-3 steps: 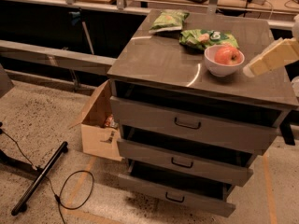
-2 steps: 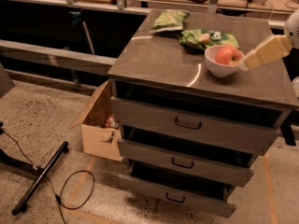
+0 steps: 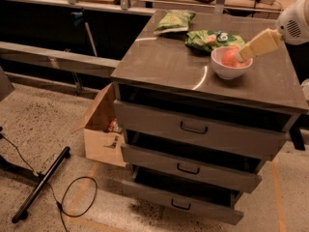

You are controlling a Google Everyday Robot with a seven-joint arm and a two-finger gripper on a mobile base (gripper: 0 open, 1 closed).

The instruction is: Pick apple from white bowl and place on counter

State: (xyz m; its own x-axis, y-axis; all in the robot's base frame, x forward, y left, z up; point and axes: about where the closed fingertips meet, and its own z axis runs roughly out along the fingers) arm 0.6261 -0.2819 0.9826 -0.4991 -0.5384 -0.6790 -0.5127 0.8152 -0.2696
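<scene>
The red and yellowish apple point(image 3: 229, 58) lies in the small white bowl point(image 3: 226, 71), which stands on the right front part of the grey-brown counter point(image 3: 164, 64). My gripper point(image 3: 241, 56), cream-coloured, reaches in from the upper right. Its tip is over the bowl's right side, at the apple's right flank, and it covers part of the apple. Whether it touches the apple does not show.
Two green snack bags point(image 3: 175, 21) point(image 3: 206, 38) lie on the counter behind the bowl. The three drawers point(image 3: 193, 128) below stand pulled out. An open cardboard box point(image 3: 102, 129) sits on the floor to the left, with a black stand leg and cable point(image 3: 41, 185) nearby.
My gripper has moved left from the counter's right edge and now has its tip over the bowl at the apple. The bowl and apple have not moved.
</scene>
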